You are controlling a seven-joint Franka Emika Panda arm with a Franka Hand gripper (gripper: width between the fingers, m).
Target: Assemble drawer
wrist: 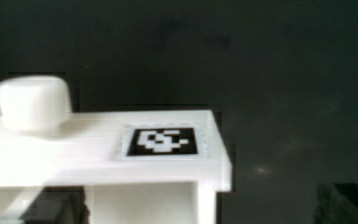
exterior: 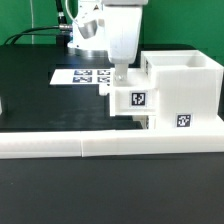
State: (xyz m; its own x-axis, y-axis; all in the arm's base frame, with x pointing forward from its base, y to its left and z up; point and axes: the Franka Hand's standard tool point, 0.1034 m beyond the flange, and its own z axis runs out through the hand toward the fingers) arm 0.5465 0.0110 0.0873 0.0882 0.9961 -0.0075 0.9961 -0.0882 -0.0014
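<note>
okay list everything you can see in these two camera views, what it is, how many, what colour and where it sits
Drawer housing: one, white, open-topped, tag on its front, on the exterior view's right, behind the bar.
Small tray: one, white, tagged face, sitting against the housing's left side under the arm; the wrist view shows its tag and a round knob.
Marker board: one, flat, white with black tags, on the table behind the tray.
Bar: one, long, low, white, across the table's middle.
Table: one, black surface.
Cables: dark, count unclear, at the back left.
Gripper: one, white, hanging right at the tray's top; its jaws are open.
</note>
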